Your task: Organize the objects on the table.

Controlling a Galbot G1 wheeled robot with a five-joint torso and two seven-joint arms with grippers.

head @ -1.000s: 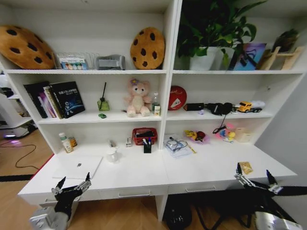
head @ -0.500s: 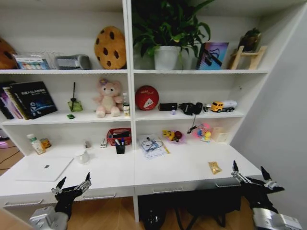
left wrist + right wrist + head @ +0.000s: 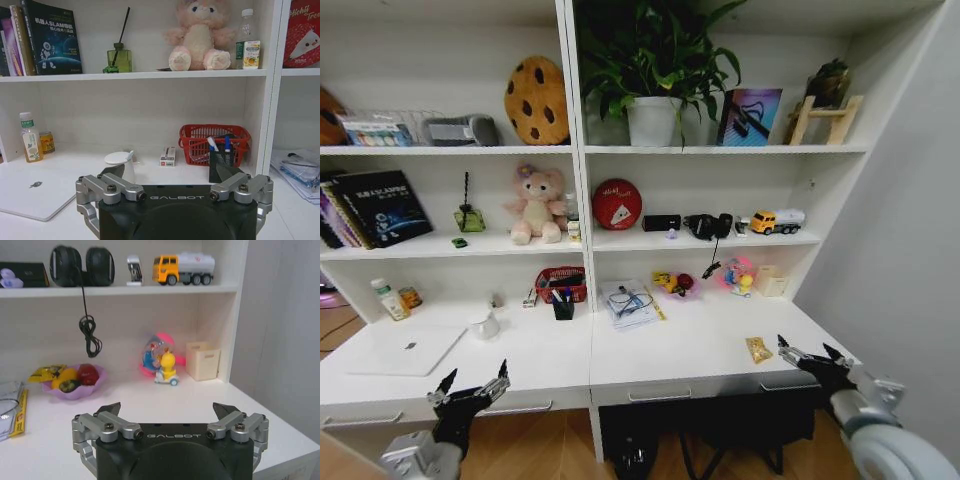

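Both grippers are spread open and holding nothing. The left gripper is held well above the height of the white desk, pointing toward the shelves, and the right gripper hovers at the desk's right front corner, just beside the tan packet. The silver laptop lies closed and flat on the left end of the desk, with a little bottle and a small jar behind it by the wall. Pens stand in a black holder in front of the red basket mid-desk. The tiny green car sits on the shelf above, near the pink bunny.
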